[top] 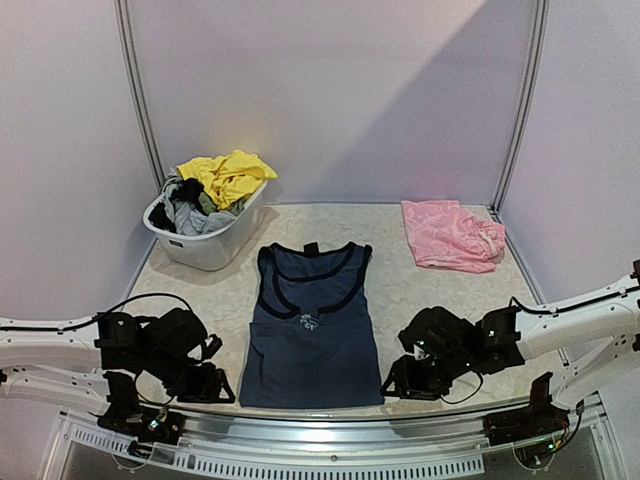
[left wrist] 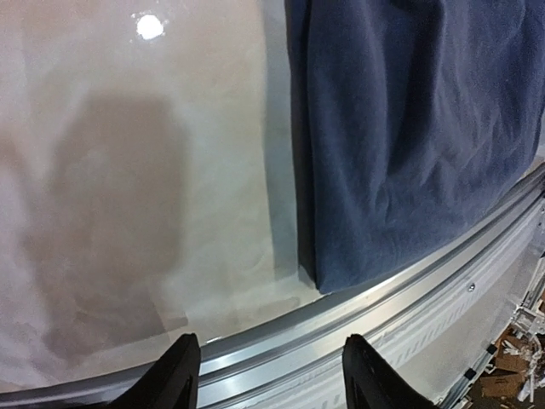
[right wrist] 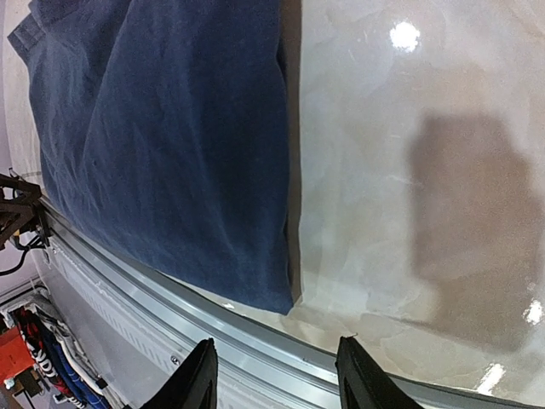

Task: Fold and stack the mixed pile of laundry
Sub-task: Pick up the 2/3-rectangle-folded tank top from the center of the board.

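— Pale walls are seen behind a marbled counter [top: 420, 300]. What is laid on it?
— A navy tank top [top: 310, 330] is spread flat at the middle, with its hem along the near metal rail [top: 320, 408]. A pale pink piece [top: 452, 235] is laid as a rough rectangle at the far right.
— And the rest of the pile?
— A yellow piece [top: 232, 175] and a grey piece [top: 190, 217] are heaped in a white tub [top: 210, 250] at the far left.
— How are the tools held?
— The left tool [left wrist: 268, 345] is held low just beside the top's left hem corner, with its fingers spread and nothing pinched. The right tool [right wrist: 274, 349] is held likewise by the right hem corner, also spread and with nothing between its fingers.
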`<control>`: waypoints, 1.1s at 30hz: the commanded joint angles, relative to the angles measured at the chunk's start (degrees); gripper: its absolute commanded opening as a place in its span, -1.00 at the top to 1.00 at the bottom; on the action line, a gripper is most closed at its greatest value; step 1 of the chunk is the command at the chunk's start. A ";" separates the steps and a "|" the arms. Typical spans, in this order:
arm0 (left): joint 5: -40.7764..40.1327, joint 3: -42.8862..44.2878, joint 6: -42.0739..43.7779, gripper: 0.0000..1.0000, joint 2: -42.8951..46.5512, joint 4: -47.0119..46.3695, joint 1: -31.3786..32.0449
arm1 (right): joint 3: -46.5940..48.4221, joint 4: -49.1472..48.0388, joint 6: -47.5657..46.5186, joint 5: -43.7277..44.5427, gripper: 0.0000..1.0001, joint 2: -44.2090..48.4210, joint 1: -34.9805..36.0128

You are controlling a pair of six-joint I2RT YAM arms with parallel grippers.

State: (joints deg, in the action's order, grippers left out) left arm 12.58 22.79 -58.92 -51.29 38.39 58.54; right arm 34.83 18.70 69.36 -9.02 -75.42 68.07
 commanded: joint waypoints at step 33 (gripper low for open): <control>-2.87 4.62 -0.87 1.00 -22.64 -10.34 6.80 | -2.15 -8.12 -4.76 -5.33 0.09 -6.24 -0.18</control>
State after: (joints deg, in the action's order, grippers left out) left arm 11.60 27.20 -60.82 -71.29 25.28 64.34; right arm 32.93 12.91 65.89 -14.15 -79.11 68.07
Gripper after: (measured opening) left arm 0.020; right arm 0.462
